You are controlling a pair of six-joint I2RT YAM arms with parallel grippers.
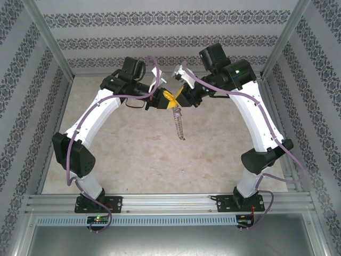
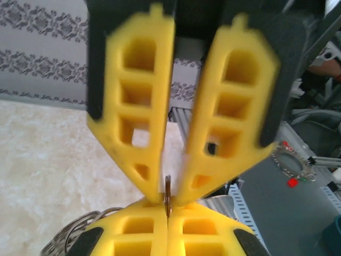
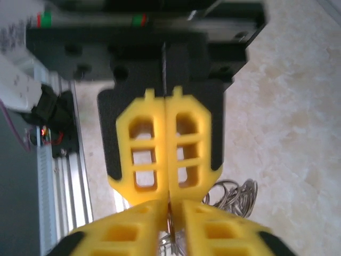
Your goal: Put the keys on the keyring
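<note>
Left gripper [image 2: 168, 214] clamped on keyring [image 1: 178, 124] mid-air, far centre; right gripper [image 3: 171, 210] jaws slightly apart around its rim.

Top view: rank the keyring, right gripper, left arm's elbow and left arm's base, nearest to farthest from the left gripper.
1. The keyring and the right gripper: too close to call. The left gripper pinches the keyring, which dangles below, and the right gripper meets it tip to tip from the right.
2. The left arm's elbow, far out to the left.
3. The left arm's base, bottom left.
</note>
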